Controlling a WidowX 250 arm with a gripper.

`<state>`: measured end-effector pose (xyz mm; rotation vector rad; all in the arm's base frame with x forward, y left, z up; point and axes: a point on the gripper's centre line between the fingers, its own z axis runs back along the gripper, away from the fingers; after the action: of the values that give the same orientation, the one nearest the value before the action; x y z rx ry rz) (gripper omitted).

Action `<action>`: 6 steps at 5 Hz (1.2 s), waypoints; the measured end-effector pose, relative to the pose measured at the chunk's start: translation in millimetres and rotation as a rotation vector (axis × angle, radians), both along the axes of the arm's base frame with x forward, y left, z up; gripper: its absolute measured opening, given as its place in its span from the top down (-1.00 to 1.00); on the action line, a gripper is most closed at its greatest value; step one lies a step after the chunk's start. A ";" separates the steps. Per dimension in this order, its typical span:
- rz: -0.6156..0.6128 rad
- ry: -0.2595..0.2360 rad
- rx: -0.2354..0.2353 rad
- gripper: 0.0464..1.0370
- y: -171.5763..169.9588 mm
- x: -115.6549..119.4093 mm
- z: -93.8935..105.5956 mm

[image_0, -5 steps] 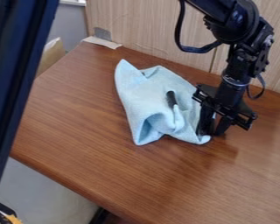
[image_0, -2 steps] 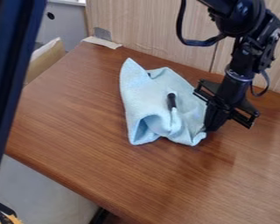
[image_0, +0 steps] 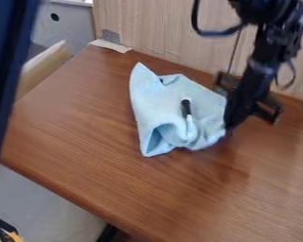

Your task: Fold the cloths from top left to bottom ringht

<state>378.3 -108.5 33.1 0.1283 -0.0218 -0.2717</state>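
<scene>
- The crumpled light-blue fabric cloth (image_0: 155,101) could be bunched further rather than folded, since no flat layer or straight crease is offered by it.
- If only a thin bit of the edge is caught, the cloth could be lost from the grip once lifted; if too much is caught, the whole cloth could be dragged.
- A small black elongated object (image_0: 185,108), whose kind cannot be told, is seen upon or among the folds; it could be trapped or tipped out by a fold.
- The cloth is spread unevenly on the brown wooden desk (image_0: 110,160), near its back: a peak is formed at the upper left, a hollow, tube-like fold is left open at the lower front, and the near right part is rumpled.
- The cloth's lower right edge appears to be pinched by the black two-finger gripper (image_0: 228,132), its fingers brought close together, though the exact hold is blurred.
- Behind, the desk is bordered by a pale wood-grain panel (image_0: 166,35), into which the arm could be bumped if the cloth were pulled backward.
</scene>
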 end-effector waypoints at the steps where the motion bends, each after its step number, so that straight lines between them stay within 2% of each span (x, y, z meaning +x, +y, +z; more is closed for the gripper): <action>1: 0.023 -0.059 -0.003 0.98 17.3 11.1 31.6; 2: 0.100 -0.116 0.010 0.98 44.9 14.5 63.0; 3: 0.240 -0.175 0.036 0.98 94.3 6.3 97.2; 4: 0.378 -0.192 0.040 0.98 138.5 -12.0 107.1; 5: 0.496 -0.174 0.041 0.98 171.1 -35.7 99.8; 6: 0.547 -0.099 0.031 0.98 186.5 -60.3 72.5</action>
<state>318.1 78.0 105.7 0.1734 -0.0788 0.2804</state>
